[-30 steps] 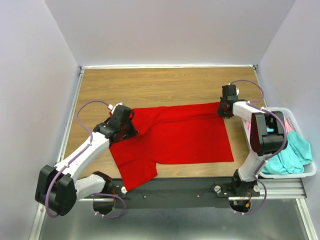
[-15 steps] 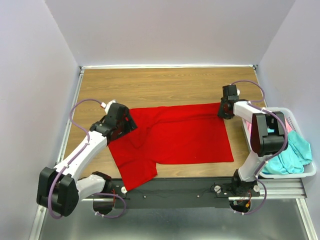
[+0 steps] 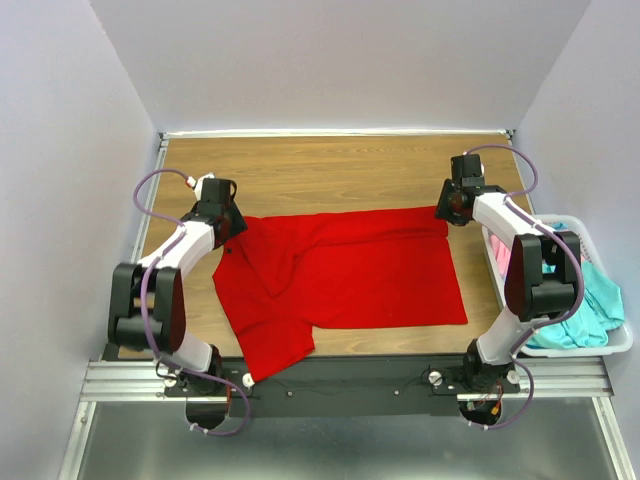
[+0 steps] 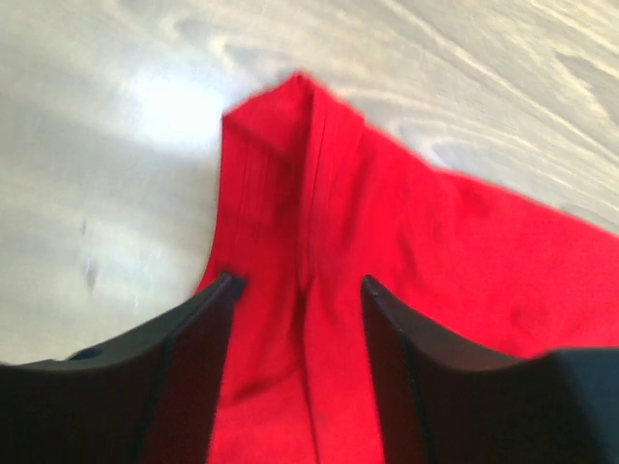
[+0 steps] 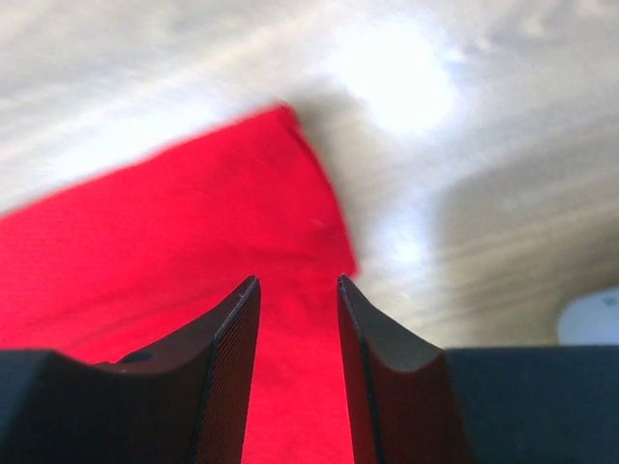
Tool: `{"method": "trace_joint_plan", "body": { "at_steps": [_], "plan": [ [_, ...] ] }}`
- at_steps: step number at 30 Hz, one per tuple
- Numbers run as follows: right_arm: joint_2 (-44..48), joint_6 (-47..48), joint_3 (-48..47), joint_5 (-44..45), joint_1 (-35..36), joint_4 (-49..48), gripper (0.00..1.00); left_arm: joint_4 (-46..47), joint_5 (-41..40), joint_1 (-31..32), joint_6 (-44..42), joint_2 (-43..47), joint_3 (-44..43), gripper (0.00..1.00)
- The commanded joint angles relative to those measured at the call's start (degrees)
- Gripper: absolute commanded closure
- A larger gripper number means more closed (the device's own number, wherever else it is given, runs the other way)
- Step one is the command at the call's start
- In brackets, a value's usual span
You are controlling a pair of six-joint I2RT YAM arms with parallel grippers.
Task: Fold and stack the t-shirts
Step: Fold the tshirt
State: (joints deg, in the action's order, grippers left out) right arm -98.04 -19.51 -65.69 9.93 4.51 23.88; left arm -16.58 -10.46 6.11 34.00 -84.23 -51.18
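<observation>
A bright red t-shirt [image 3: 345, 275] lies spread on the wooden table, one sleeve reaching toward the near edge. My left gripper [image 3: 226, 222] hovers over its far left corner. In the left wrist view that gripper [image 4: 301, 282] is open, and a ridged fold of the red t-shirt [image 4: 319, 222] lies flat below the fingers. My right gripper [image 3: 452, 208] sits at the shirt's far right corner. It [image 5: 298, 280] is open too, above the red t-shirt [image 5: 193, 251] and its edge. A teal t-shirt [image 3: 590, 300] and a pink one [image 3: 497, 258] lie in the basket.
A white laundry basket [image 3: 610, 347] stands off the table's right edge, beside the right arm's base. Grey walls close in the left, right and far sides. A metal rail [image 3: 350, 385] with both arm bases runs along the near edge.
Both grippers have opened and let go of the red shirt. The left arm swung out to the far left, leaving the shirt's left corner spread wider. The right gripper edged slightly farther back.
</observation>
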Motion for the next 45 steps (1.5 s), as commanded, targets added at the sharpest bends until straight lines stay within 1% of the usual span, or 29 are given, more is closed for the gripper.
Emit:
{"method": "trace_joint_plan", "body": {
  "at_steps": [1,2,4,8,14,25,27,30,32,33,37,40,45],
  "plan": [
    [-2.06,-0.44,-3.21,-5.97,-0.29,-1.46,0.57,4.98,-1.32,-1.01,-4.29,-5.76,-4.10,0.46],
    [-3.11,-0.62,-3.56,-7.02,-0.29,-1.81,0.58,5.06,-0.80,-1.10,-4.81,-8.04,-6.02,0.49],
    [-4.00,-0.62,-4.71,-7.91,-0.21,-2.52,0.59,5.33,-0.79,-1.19,-5.17,-9.63,-7.52,0.59],
    [-6.37,-0.88,-6.03,-9.49,-0.29,-4.01,0.60,5.51,-1.32,-1.89,-5.52,-13.15,-10.60,0.62],
    [-8.92,-1.50,-6.91,-9.58,-0.64,-5.51,0.61,5.15,-0.88,-2.77,-5.87,-17.37,-12.80,0.63],
    [-11.65,-1.85,-7.08,-12.39,-2.32,-7.53,0.61,4.71,-0.09,-2.86,-6.23,-20.01,-14.21,0.63],
    [-12.08,-1.76,-6.99,-12.39,-2.40,-7.71,0.61,4.63,0.00,-2.94,-6.22,-20.45,-14.39,0.70],
    [-12.61,-1.85,-6.73,-11.78,-2.58,-8.14,0.61,4.28,-0.09,-2.94,-6.75,-20.89,-15.44,0.92],
    [-12.88,-1.85,-6.29,-11.61,-3.10,-8.41,0.61,3.75,-1.40,-3.12,-7.19,-20.72,-16.40,0.94],
    [-13.40,-1.85,-6.20,-11.60,-3.28,-8.76,0.61,3.22,-1.93,-3.38,-7.80,-20.72,-16.84,1.00],
    [-14.63,-1.85,-5.85,-12.22,-4.25,-9.11,0.61,2.60,-4.83,-4.61,-9.12,-20.71,-18.96,1.00],
    [-15.78,-1.94,-5.59,-12.22,-6.35,-9.20,0.61,2.43,-8.25,-5.58,-10.79,-21.85,-20.62,1.00],
    [-16.83,-1.59,-6.20,-14.32,-6.71,-9.20,0.61,2.69,-8.00,-5.58,-12.38,-25.54,-24.14,1.00]
  ]
}}
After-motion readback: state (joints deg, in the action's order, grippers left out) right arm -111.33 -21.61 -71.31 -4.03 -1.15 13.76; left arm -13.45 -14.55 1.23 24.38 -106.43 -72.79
